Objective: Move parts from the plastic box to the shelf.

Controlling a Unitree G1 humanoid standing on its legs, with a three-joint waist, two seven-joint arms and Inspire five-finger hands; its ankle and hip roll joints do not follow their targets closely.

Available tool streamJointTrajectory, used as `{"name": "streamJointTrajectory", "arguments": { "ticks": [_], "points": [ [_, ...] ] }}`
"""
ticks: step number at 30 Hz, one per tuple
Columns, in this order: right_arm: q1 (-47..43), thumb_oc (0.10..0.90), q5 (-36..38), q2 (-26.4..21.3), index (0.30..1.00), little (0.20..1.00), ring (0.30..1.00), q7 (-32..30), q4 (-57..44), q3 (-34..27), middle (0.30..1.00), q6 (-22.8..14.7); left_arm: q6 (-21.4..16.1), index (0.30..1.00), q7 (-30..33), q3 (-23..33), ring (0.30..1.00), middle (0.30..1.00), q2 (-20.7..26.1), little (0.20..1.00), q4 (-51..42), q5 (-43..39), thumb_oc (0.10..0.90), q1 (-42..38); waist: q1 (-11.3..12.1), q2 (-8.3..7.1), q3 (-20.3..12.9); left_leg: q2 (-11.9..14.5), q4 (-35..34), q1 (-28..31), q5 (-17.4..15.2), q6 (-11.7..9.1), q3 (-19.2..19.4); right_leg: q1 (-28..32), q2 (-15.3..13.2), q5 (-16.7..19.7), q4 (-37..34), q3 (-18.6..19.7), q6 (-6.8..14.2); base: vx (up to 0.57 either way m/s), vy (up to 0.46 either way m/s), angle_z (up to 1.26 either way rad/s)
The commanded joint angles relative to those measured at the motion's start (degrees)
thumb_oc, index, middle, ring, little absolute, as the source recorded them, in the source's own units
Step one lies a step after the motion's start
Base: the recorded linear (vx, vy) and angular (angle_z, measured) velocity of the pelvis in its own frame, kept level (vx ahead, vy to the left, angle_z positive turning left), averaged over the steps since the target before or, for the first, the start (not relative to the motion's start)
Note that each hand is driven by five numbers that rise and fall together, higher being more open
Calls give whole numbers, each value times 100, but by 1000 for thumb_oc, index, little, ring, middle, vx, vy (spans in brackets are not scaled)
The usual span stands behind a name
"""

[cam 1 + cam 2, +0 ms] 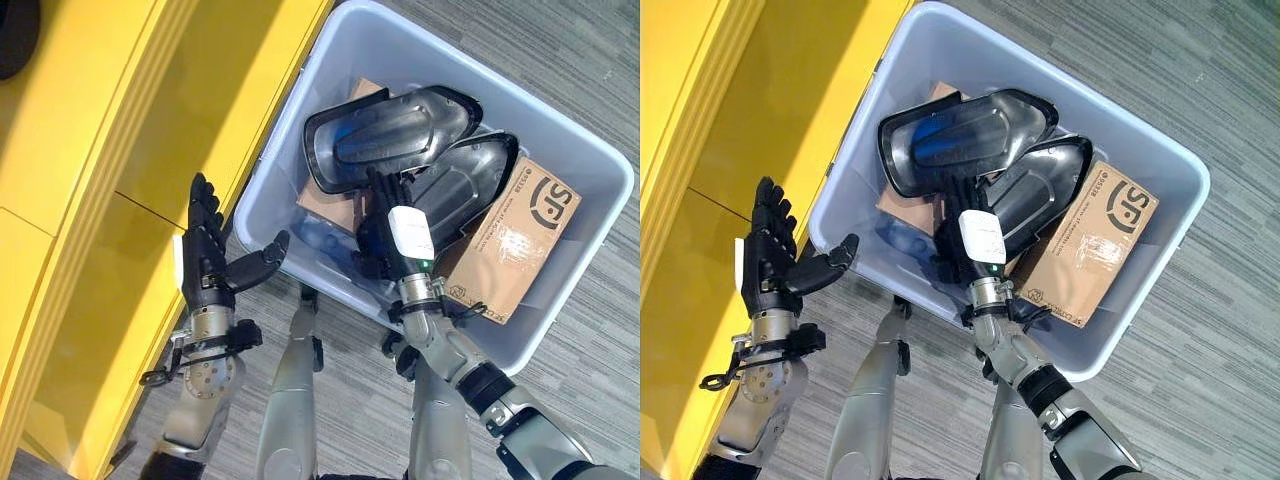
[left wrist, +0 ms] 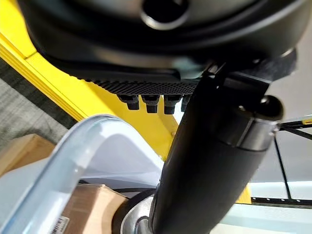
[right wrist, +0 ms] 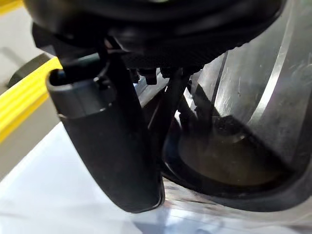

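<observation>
Both dark parts (image 1: 395, 130) lie in the box (image 1: 560, 150) beside a carton (image 1: 510, 240); none sits on the yellow shelf (image 1: 90, 150). The right hand (image 1: 400, 235) reaches onto the lower part (image 1: 465, 180), grip unclear. The left hand (image 1: 210, 255) hovers with straight fingers, empty.

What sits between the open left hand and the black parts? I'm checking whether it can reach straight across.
In the left eye view, the plastic box's near wall stands between the left hand and the black parts.
</observation>
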Motion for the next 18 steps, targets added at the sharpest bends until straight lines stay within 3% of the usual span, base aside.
{"name": "streamJointTrajectory", "arguments": {
  "ticks": [1, 18],
  "points": [
    [-448, 900, -549, -291, 1000, 1000, 1000, 144, 640, 127, 1000, 234, -654, 1000, -109, 62, 1000, 1000, 167, 1000, -703, 268, 900, -253, 154, 193, -71, 112, 736, -46, -948, -144, 90, 646, 56, 883, -1774, 306, 417, 0, 0, 0],
    [-276, 900, -1483, -989, 1000, 1000, 1000, 270, 919, 159, 1000, 467, -683, 1000, -514, 145, 1000, 1000, 267, 1000, -666, 115, 900, -299, 129, 137, -71, 132, 716, 34, -957, -164, 60, 686, 56, 852, -1742, 296, 417, 0, 0, 0]
  ]
}}
